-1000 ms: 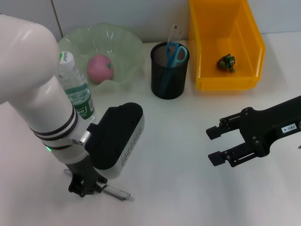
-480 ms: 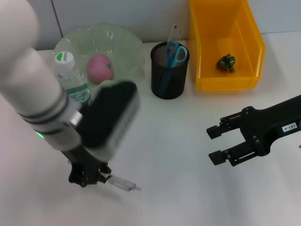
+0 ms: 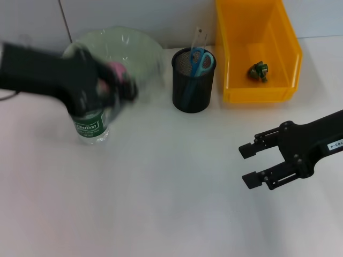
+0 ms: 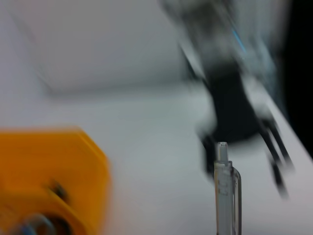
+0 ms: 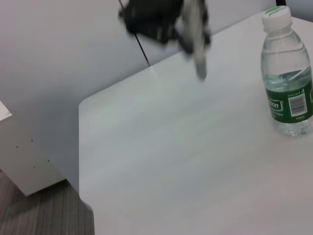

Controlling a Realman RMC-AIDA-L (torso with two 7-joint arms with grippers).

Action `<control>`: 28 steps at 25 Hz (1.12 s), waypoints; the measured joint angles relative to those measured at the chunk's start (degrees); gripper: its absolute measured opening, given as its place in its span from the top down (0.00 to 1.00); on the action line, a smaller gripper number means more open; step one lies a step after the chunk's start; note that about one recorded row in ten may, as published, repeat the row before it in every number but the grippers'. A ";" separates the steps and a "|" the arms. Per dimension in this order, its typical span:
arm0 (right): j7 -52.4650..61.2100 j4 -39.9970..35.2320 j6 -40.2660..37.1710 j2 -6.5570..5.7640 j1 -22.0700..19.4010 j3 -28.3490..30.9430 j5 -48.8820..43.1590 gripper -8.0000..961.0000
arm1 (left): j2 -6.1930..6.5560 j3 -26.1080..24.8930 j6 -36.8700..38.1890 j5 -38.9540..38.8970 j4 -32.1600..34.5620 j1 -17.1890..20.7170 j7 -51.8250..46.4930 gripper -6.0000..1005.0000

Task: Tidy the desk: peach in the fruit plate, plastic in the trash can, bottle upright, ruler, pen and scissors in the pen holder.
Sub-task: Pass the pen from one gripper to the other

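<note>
Carrying the pen (image 4: 227, 196) clenched, the left gripper (image 3: 115, 88) blurs at upper left, over the bottle (image 3: 89, 126) and plate (image 3: 144, 48). Risk: clipping the bottle, or missing the holder (image 3: 193, 80). Right gripper (image 3: 257, 165) idles released, lower right.

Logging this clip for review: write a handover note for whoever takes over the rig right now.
Left tool shut on the pen, held above the desk by the bottle.
Right tool open, idle over the desk's right side.
Done: peach in fruit plate, plastic in trash can, bottle upright, scissors and ruler in pen holder.
Left: drop the pen into the pen holder.
</note>
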 joint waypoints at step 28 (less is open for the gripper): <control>-23.02 1.43 1.59 2.61 -5.91 12.43 13.54 0.21 | -0.89 47.11 -33.78 -108.56 -50.04 11.60 43.15 0.84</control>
